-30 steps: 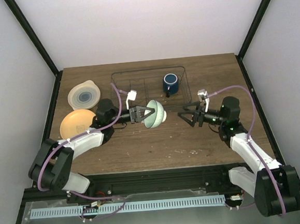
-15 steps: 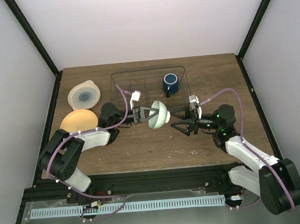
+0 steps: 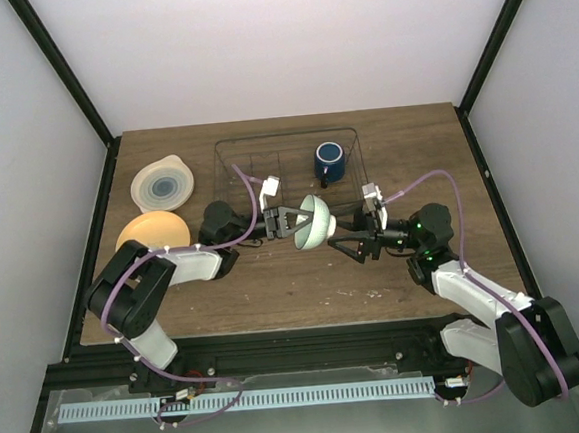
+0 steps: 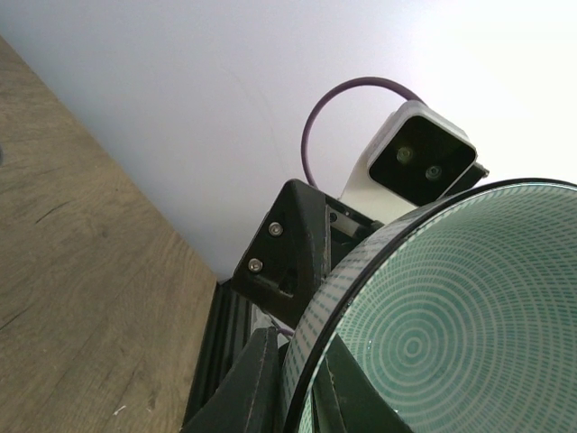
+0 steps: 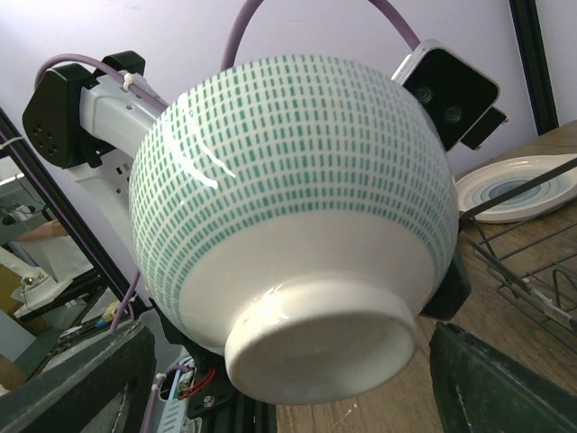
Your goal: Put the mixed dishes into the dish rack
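Since the earlier views, the right gripper (image 3: 345,242) has closed in from the right on the mint-green bowl (image 3: 315,221), which the left gripper (image 3: 292,219) has carried slightly rightward and turned further onto its edge. The left gripper's fingers (image 4: 257,388) are clamped on the bowl's rim, one inside and one outside, holding it above the table (image 3: 275,288) just in front of the dish rack (image 3: 265,163). The right gripper's jaws stand apart on either side of the bowl's foot; whether they touch it cannot be told. The dark blue mug (image 3: 329,160) stands in the rack's right compartment. Left of the rack, on the table, lie the cream plate (image 3: 163,185) and the orange plate (image 3: 152,230).
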### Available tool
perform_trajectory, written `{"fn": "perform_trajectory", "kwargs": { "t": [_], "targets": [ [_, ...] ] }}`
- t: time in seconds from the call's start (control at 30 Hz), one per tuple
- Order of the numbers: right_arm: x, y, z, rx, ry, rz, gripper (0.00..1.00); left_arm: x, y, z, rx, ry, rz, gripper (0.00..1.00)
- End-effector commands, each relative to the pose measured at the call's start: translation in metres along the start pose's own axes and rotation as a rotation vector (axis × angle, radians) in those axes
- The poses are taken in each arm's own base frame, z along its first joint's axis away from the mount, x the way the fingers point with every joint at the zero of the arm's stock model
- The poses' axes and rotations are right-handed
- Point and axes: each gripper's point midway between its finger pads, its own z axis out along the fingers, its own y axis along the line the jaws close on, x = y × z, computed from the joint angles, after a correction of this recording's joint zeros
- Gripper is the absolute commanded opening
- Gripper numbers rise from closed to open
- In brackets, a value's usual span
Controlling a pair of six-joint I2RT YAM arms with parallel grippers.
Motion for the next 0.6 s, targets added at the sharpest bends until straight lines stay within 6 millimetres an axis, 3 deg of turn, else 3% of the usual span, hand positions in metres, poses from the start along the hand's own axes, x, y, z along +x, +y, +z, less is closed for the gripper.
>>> {"fn": "perform_trajectory", "kwargs": {
  "t": [0.0, 0.57],
  "targets": [
    [0.0015, 0.0072, 0.0008, -0.034, -0.012, -0.031, 0.84, -0.0188, -0.0274, 0.0032, 0.097, -0.058, 0.07, 0.0],
    [-0.0036, 0.0108, 0.0009, -0.067, -0.059, -0.058, 0.83, -0.0104, -0.0286, 0.0054, 0.112, -0.056, 0.051, 0.0]
  ]
}}
